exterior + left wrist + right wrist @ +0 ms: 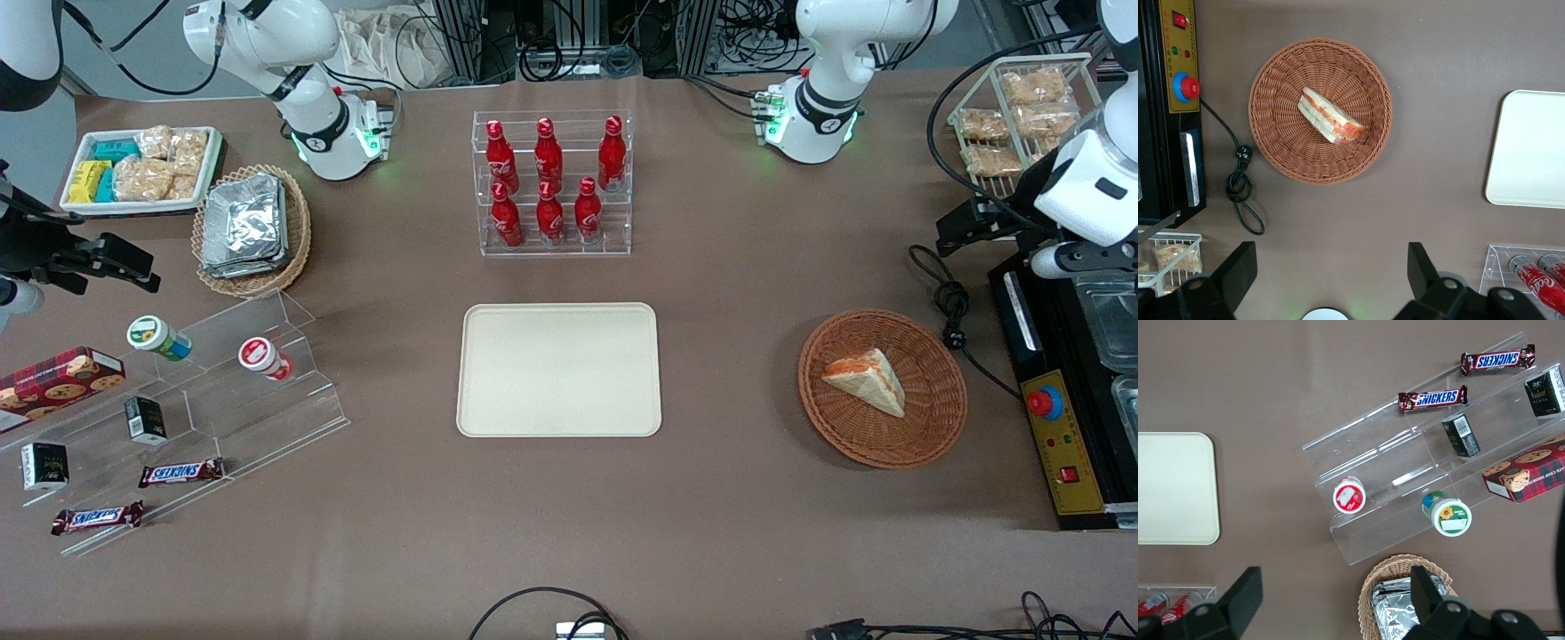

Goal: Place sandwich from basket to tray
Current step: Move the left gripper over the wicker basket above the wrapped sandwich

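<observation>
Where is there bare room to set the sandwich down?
The flat cream-beige tray is bare. Brown tabletop lies bare between it and the reddish-brown wicker basket holding the triangular sandwich. The open gripper hangs high above that basket.

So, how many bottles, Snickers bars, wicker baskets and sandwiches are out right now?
Bottles: 6
Snickers bars: 2
Baskets: 2
Sandwich: 1
Total: 11
Gripper hangs open, farther from the front camera than the sandwich's basket.
</observation>
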